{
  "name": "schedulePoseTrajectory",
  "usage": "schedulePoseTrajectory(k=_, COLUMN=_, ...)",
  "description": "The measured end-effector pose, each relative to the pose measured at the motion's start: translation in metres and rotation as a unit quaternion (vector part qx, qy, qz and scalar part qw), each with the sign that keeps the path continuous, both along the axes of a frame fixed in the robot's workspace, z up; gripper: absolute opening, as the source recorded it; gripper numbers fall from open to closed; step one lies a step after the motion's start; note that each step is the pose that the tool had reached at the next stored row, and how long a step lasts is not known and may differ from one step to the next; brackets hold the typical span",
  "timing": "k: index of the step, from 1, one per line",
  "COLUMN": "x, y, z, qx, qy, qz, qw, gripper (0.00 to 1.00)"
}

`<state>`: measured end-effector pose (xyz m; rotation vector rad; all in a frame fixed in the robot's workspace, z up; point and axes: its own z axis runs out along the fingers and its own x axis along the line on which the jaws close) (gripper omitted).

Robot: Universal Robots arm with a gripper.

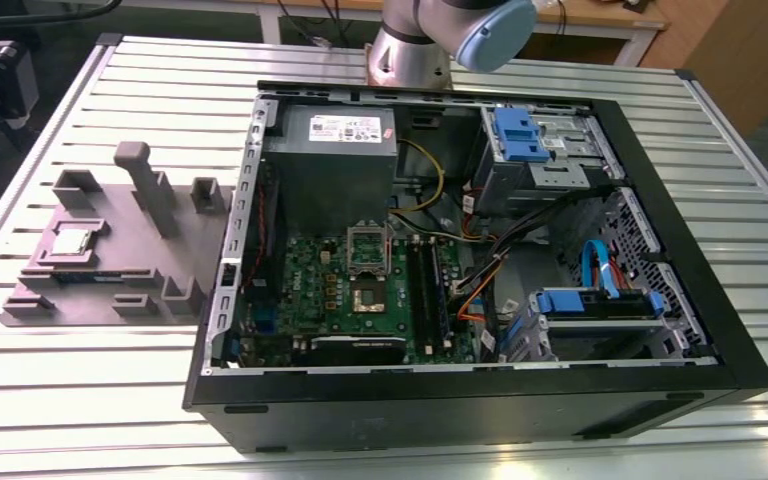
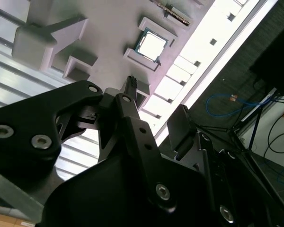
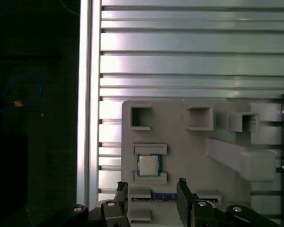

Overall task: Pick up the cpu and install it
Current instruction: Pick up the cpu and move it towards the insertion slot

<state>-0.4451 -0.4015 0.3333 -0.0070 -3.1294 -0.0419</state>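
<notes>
The cpu (image 1: 75, 240) is a small silver square lying flat in a pocket of the grey fixture plate (image 1: 157, 262), on the slatted table at the exterior view's left, outside the computer case. Both wrist views look down on the cpu (image 3: 148, 165) (image 2: 151, 45) from well above. My gripper (image 3: 151, 191) is open. Its two black fingertips (image 3: 122, 191) stand apart, high over the fixture plate (image 3: 180, 156), and hold nothing. The motherboard (image 1: 357, 290) lies in the open case, and its processor socket (image 1: 364, 297) shows with the metal frame (image 1: 367, 244) swung up.
The black case wall (image 1: 231, 270) stands between fixture and motherboard. A grey power-supply box (image 1: 335, 160), memory slots (image 1: 424, 285), loose cables (image 1: 491, 270) and blue drive bays (image 1: 604, 305) crowd the inside. A tall grey post rises from the fixture. A memory stick (image 3: 156, 196) lies near the cpu.
</notes>
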Motion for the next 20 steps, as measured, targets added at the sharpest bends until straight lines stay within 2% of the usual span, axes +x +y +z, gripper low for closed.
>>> schedulePoseTrajectory(k=8, x=0.0001, y=-0.0002, z=-0.0135, qx=0.0002, qy=0.0000, qz=0.002, qw=1.00000, gripper=0.53)
schedulePoseTrajectory(k=20, x=0.0000, y=-0.0002, z=-0.0139, qx=0.0001, qy=0.0000, qz=0.002, qw=1.00000, gripper=0.53)
